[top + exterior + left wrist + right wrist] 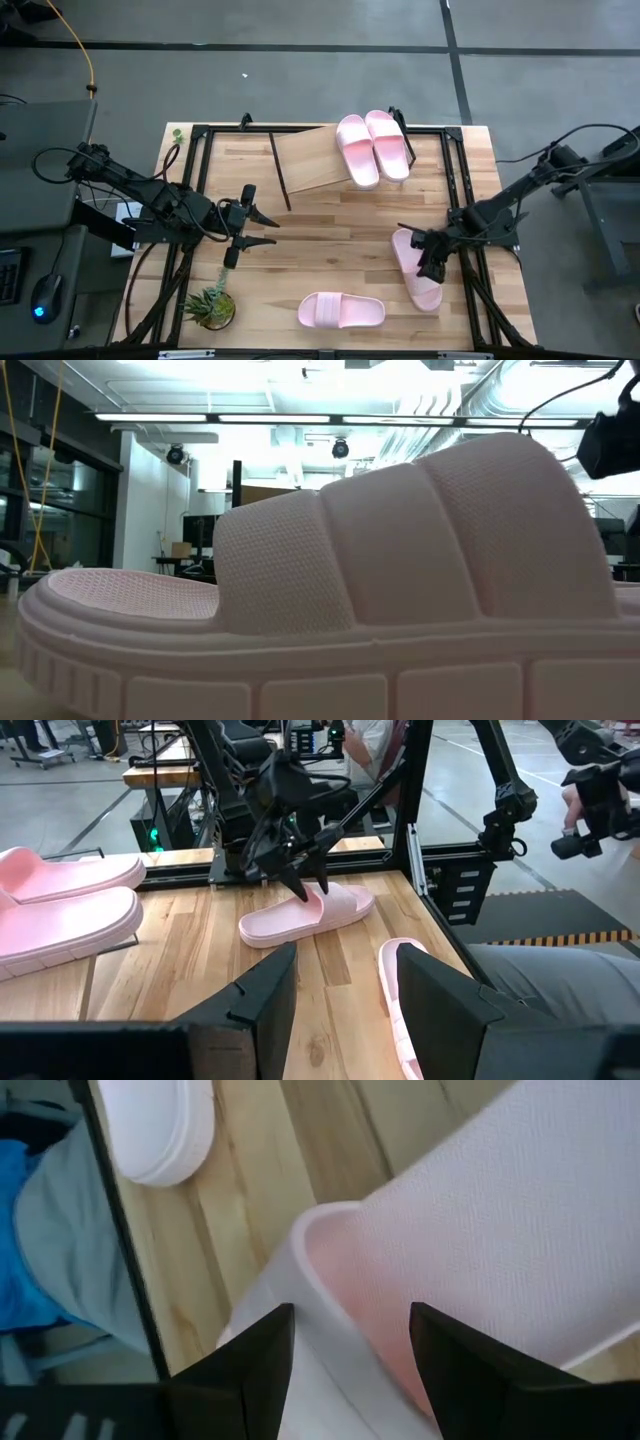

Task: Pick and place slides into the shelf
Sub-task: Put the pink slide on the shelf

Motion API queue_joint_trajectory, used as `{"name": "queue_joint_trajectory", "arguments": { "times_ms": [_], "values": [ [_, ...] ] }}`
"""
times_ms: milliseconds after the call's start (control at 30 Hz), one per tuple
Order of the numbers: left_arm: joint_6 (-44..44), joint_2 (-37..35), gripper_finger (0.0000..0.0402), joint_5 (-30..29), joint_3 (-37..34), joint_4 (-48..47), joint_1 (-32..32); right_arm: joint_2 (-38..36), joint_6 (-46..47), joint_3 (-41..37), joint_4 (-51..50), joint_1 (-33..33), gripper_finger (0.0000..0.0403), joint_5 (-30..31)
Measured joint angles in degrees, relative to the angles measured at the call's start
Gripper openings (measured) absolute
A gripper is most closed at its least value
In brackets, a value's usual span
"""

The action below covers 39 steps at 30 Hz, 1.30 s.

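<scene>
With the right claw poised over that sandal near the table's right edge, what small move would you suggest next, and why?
Probably lower the right claw a little and close it on the slide beneath. Its fingers stand open right above that sandal's side wall, nothing is gripped yet, and only two slides sit on the shelf. The left claw waits open over bare table.
</scene>
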Motion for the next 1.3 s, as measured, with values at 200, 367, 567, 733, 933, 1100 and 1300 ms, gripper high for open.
{"name": "queue_joint_trajectory", "arguments": {
  "times_ms": [200, 367, 567, 733, 933, 1100, 1300],
  "values": [
    [0.0, 0.0, 0.0156, 0.0, -0.01, -0.02, 0.02, -0.02, 0.2, -1.11, 2.42, -1.09, 0.0184, -2.06],
    [0.0, 0.0, 0.0156, 0.0, 0.0, -0.02, 0.0, -0.02, 0.13, -1.11, 3.59, -1.38, 0.0144, -2.98],
    [0.0, 0.0, 0.0156, 0.0, 0.0, -0.02, 0.0, -0.02, 0.55, -1.11, 3.77, -1.36, 0.0081, -3.96],
    [0.0, 0.0, 0.0156, 0.0, 0.0, -0.04, 0.01, -0.02, 0.26, -1.11, 3.79, -1.34, 0.004, -4.0],
    [0.0, 0.0, 0.0156, 0.0, -0.02, -0.04, 0.02, -0.02, -0.8, -1.11, 3.74, -1.34, 0.0006, -4.63],
    [0.0, 0.0, 0.0156, 0.0, -0.02, -0.04, 0.0, -0.02, -0.92, -1.11, 3.65, -1.38, 0.0003, -5.64],
    [0.01, 0.0, 0.0156, 0.0, 0.0, -0.04, 0.0, -0.01, -0.87, -0.52, 3.43, -1.38, 0.0002, -6.33]
  ]
}}
